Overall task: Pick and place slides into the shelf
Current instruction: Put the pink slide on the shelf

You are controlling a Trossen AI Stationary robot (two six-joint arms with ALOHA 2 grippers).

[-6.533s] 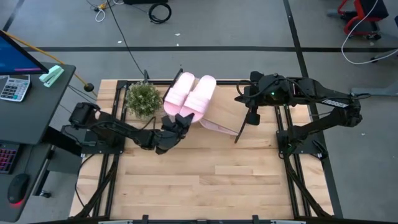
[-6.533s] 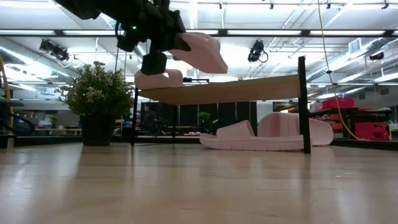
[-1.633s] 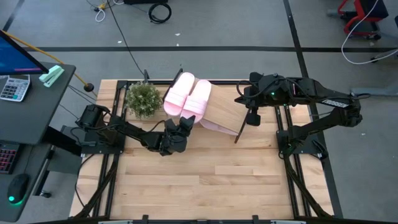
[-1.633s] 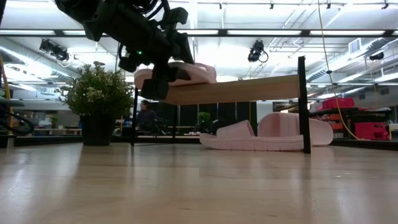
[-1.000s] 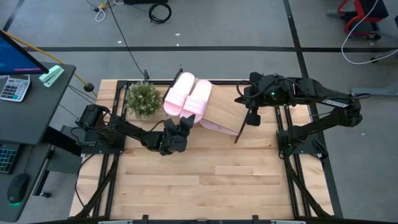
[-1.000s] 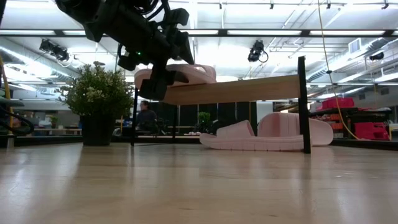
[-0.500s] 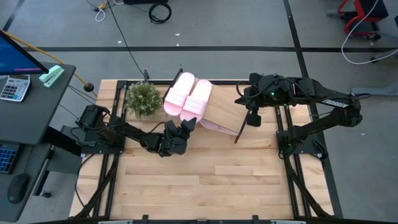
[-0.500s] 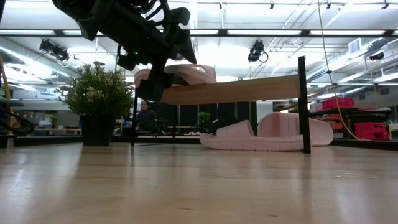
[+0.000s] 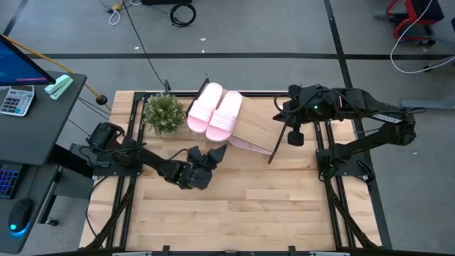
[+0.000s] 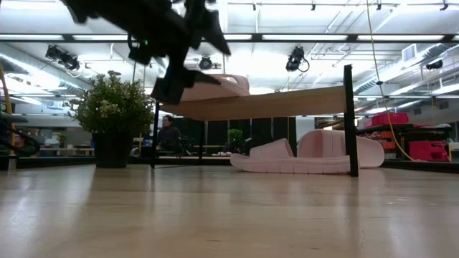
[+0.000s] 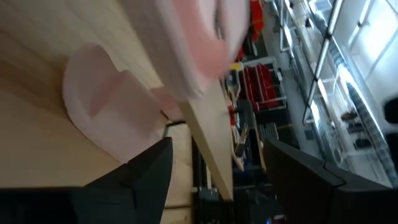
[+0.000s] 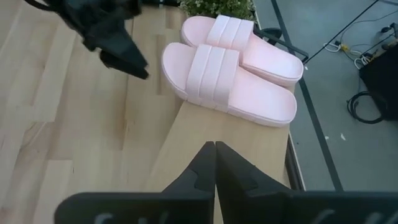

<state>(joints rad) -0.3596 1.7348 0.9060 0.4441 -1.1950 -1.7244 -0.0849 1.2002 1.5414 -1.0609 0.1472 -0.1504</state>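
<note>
Two pink slides lay side by side on the left end of the shelf, long ways running across its slope. The left claw hung open in front, holding nothing. The right claw was pinched together above the shelf.

Blurred pink slide on the shelf edge, another apparently beneath; own dark fingers spread apart.

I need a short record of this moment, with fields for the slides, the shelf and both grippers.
slides on shelf: two, side by side at the end near the plant
slides under shelf: at least one, on the table
shelf: slanted board, other half bare
left gripper: open, empty, over the table before the shelf
right gripper: shut, empty, above the shelf's bare end
</note>
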